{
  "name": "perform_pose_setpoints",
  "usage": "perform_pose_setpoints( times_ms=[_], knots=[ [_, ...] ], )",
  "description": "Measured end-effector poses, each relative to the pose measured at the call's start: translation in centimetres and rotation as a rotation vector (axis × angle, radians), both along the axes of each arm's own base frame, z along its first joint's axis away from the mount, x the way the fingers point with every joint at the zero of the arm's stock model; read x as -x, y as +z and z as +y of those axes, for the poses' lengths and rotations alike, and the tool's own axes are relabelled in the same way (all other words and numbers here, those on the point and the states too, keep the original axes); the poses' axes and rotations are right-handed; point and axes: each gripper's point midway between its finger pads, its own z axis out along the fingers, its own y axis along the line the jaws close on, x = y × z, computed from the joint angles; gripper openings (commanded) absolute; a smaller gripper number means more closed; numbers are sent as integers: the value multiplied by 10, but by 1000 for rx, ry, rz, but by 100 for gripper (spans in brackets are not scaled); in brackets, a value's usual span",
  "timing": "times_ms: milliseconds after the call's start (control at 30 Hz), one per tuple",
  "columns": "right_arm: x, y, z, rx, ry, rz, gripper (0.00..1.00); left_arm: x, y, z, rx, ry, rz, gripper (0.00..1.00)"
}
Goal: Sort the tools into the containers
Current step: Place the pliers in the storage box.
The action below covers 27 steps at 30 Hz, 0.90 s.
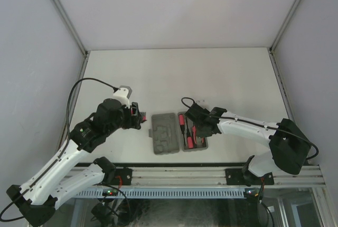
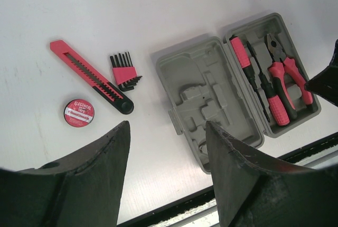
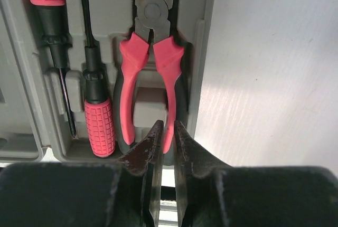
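Grey case (image 2: 179, 63) is laid open, with pliers (image 3: 153, 63) and two screwdrivers (image 2: 251, 74) seated in its right half. The right gripper (image 3: 166, 132) is held almost together over a pliers handle. The left gripper (image 2: 166, 132) is spread apart above. A knife (image 2: 90, 75), hex keys (image 2: 124, 73) and tape (image 2: 78, 112) are laid left of the case.

Far of the case (image 1: 162, 132), the table (image 1: 174, 74) is open. The right gripper (image 1: 195, 130) covers its right half. Knife (image 2: 90, 76), hex keys (image 2: 124, 73) and tape (image 2: 78, 112) lie left.
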Motion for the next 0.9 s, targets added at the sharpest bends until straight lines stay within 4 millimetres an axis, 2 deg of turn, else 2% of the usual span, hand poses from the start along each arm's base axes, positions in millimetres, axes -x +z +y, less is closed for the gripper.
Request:
perform_pose_setpoints(
  times_ms=[300,900],
  knots=[
    [0,-1,0,1,1,3,9,0,0,0,0,0,0,63],
    [3,-14,-4,42,9,47,7,0,0,0,0,0,0,63]
  ],
)
